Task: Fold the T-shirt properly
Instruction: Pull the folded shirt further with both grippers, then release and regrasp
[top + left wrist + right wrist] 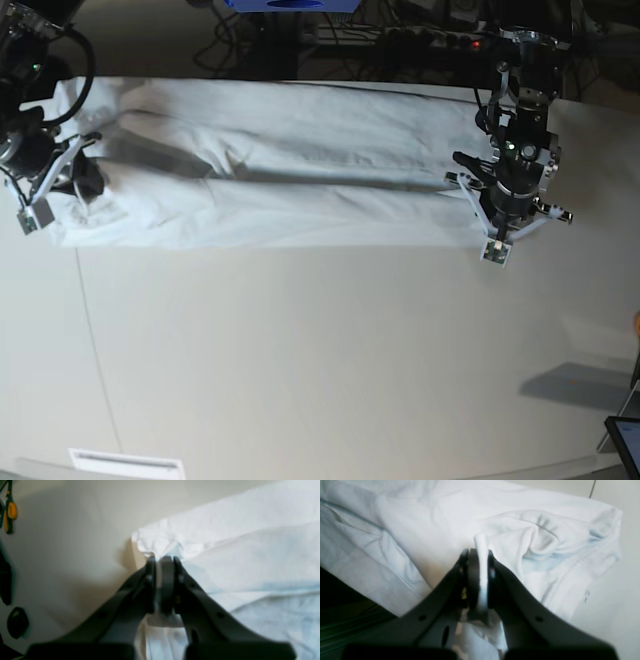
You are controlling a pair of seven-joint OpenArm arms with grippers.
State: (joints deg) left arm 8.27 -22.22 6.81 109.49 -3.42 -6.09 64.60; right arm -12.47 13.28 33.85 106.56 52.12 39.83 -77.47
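With the T-shirt (270, 170) stretched as a long band across the far tabletop (320, 350), left gripper (163, 562) and right gripper (477, 555) each pinch one end's cloth, apparently holding it taut and level for the next fold.

Bare tabletop (320, 360) in front of the T-shirt (280, 170) looks open; cables (400, 40) crowd the far edge.
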